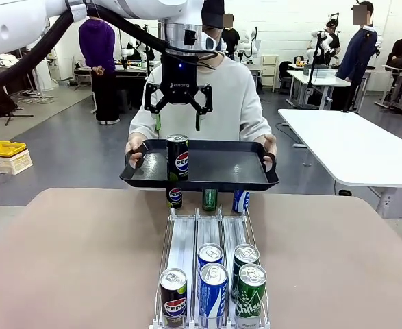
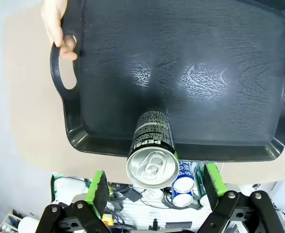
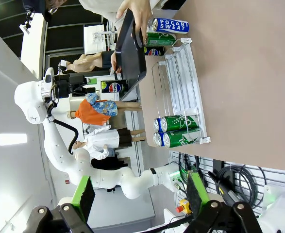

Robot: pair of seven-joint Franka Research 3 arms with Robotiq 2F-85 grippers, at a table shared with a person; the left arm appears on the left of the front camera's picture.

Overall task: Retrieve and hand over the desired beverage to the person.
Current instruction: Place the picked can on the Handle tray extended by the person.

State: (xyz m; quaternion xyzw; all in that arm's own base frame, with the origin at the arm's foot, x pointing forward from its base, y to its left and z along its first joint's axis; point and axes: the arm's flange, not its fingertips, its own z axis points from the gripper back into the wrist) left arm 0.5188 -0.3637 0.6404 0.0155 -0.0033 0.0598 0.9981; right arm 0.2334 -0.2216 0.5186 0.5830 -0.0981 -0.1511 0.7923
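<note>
– One Pepsi can stands upright on the black tray, near the edge facing the robot. What should the left gripper do about it?
– Only give it room. Its jaws are spread wide just above the can, touching nothing. I'd lift straight up, because sideways drift could tip the can while the person holds both handles.
– And the right gripper?
– Spread too, empty, and well away from the tray.
</note>
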